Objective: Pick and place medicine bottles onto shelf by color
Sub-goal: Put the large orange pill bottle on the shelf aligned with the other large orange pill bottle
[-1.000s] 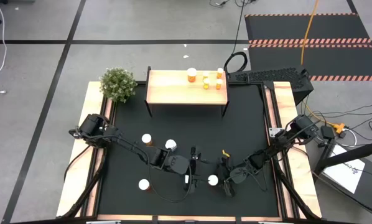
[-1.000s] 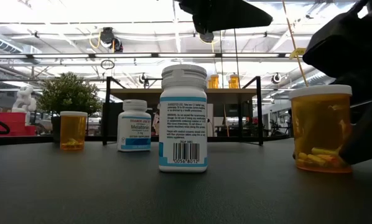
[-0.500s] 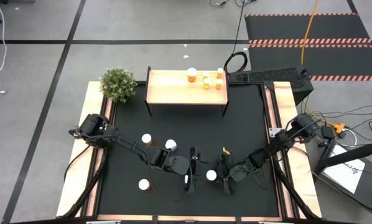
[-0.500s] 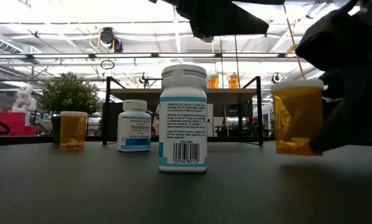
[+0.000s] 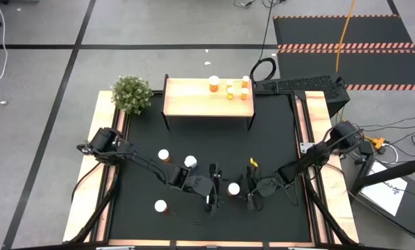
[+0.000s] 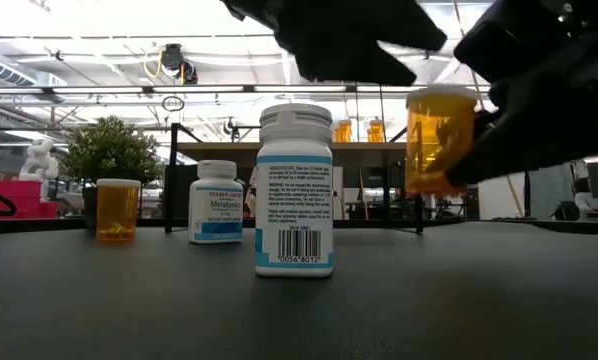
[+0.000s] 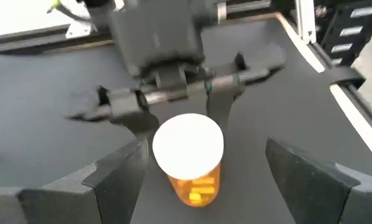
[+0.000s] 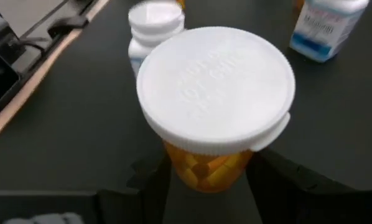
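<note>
1. Slippage threatens: right tool (image 5: 248, 197) grips orange bottle (image 6: 440, 140) low on its body, lifted off the counter (image 5: 277, 146), and a tilt could drop it.
2. Left tool (image 5: 212, 187), spread wide and empty, sits close beside; collision is possible.
3. Shelf (image 5: 193, 97) lies well apart.

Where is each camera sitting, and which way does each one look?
High view: above, looking straight down at the table; both arms show.
Low view: at tabletop height, looking across; dark arm parts overhead.
Left wrist view: on the left arm, facing the right gripper; its own open fingers show.
Right wrist view: on the right arm, looking down past its fingers.
All four share the lifted orange bottle.
</note>
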Available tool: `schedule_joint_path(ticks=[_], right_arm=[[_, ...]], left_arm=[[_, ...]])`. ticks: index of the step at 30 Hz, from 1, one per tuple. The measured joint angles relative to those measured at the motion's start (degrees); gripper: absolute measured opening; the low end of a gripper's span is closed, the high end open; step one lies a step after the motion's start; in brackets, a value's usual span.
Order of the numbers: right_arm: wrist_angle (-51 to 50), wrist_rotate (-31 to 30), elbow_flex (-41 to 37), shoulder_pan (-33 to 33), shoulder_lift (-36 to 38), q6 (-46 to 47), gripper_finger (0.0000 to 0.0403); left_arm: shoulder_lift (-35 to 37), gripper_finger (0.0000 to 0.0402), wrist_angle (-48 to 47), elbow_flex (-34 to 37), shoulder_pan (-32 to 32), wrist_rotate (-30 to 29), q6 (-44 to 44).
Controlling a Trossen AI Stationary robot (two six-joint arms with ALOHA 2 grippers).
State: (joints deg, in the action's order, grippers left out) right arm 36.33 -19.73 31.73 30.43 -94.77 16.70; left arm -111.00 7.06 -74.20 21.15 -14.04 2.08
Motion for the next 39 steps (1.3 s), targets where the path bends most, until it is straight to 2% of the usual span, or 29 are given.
schedule_joint_path(ticks=[14, 26, 39], right_arm=[[-2.31, -1.44, 0.04, -0.48, 0.91, -0.43, 0.0184], [-2.03, -1.66, 0.04, -0.49, 0.91, -0.94, 0.0185], [-1.65, -2.99, 0.04, -0.49, 0.91, -1.37, 0.0185]], left_arm=[[-3.01, 0.0327, 2.48, 0.03, -2.19, -1.23, 1.34], [-3.09, 0.0259, 2.62, 0.03, -2.47, -0.80, 0.47], [-6.38, 0.0255, 7.71, -0.01, -3.13, -0.37, -0.58]])
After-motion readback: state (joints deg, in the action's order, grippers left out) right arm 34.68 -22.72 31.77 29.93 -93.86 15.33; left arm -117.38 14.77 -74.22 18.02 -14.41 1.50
